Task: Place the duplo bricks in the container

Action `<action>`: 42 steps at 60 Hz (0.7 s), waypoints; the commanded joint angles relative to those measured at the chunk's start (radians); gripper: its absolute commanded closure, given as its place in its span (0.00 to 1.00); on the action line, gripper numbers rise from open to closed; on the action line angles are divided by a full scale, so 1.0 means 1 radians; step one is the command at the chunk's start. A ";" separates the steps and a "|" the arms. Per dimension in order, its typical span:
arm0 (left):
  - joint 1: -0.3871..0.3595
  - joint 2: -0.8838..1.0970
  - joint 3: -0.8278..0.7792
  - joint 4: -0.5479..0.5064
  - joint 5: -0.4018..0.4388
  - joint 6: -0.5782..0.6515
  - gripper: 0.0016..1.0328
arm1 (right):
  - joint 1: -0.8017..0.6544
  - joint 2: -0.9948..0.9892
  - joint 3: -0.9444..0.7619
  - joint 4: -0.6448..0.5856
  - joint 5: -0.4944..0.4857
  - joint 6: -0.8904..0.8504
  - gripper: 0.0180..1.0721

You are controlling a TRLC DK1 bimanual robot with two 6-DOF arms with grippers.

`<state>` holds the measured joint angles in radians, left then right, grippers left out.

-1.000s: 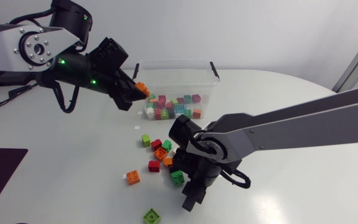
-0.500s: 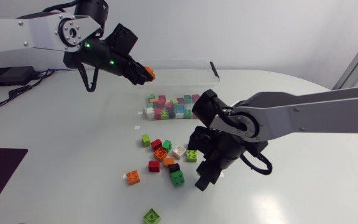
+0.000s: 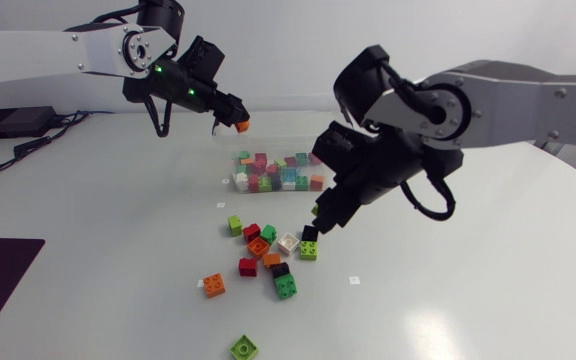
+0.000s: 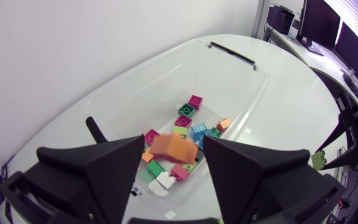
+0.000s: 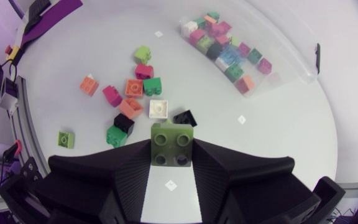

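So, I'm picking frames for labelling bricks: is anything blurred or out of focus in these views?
Left wrist view: the orange brick between the left gripper's fingers is smeared, while the bricks in the container below are sharp. Right wrist view: the green brick in the right gripper is crisp. Head view: no obvious blur.

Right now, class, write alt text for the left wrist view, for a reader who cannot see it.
A blurred orange duplo brick is between the fingers of the matte black left hand, above a clear plastic container holding mixed coloured bricks.
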<state>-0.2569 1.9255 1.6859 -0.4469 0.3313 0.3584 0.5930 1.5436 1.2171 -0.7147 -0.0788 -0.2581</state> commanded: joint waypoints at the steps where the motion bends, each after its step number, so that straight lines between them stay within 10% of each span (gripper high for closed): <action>1: 0.007 -0.013 0.014 0.004 -0.006 -0.018 0.05 | -0.021 -0.010 0.050 -0.011 -0.010 -0.009 0.71; 42: -0.005 -0.467 -0.581 -0.067 -0.052 0.335 0.05 | -0.140 0.121 0.275 0.166 -0.072 0.030 0.71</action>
<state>-0.2481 1.4914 1.1755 -0.5007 0.2886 0.6304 0.4622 1.6291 1.4643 -0.5732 -0.1394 -0.2531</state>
